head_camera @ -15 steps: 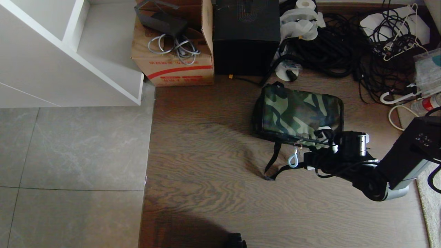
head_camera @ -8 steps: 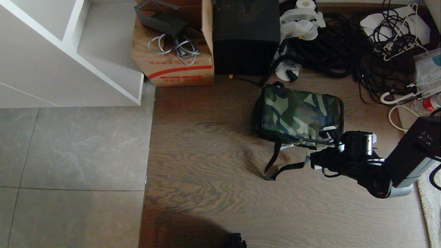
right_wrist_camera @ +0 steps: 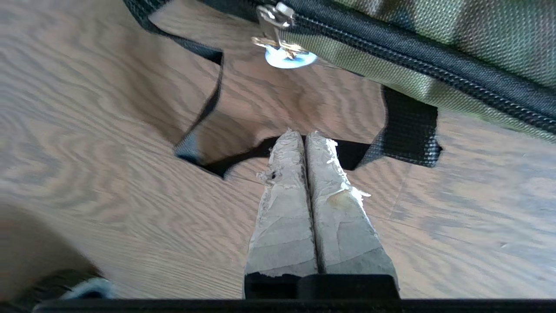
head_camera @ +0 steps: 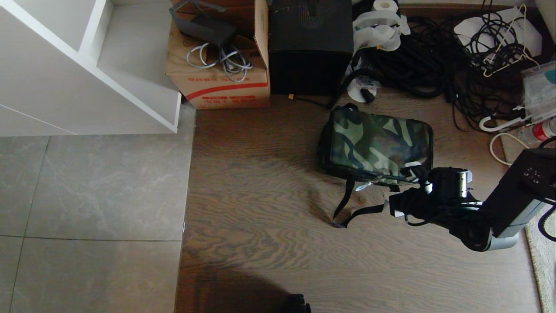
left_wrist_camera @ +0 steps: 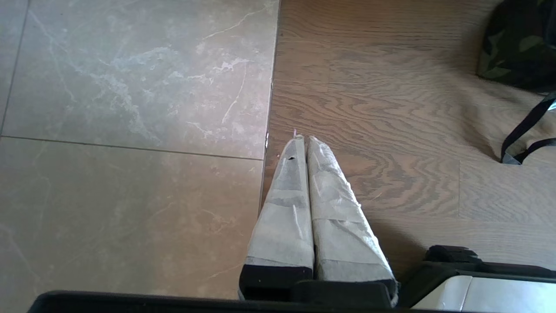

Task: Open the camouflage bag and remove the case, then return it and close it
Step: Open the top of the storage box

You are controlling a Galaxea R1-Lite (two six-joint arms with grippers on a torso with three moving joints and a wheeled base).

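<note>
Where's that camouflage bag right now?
In the head view, the camouflage bag lies zipped shut on the wooden floor toward the robot's right, just in front of the tall black box, with the right pincer beside its strap.

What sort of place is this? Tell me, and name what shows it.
Probably a storeroom corner or indoor workspace: tangled black cables heaped on the wood-look floor, an open brown cardboard carton holding loose cords, and a white shelving unit.

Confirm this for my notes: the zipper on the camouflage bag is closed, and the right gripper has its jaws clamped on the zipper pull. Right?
Not quite. The camouflage bag is zipped closed, but the right gripper holds nothing: its jaws are shut and empty, short of the zipper pull, above the black strap. The right wrist view shows it.
</note>
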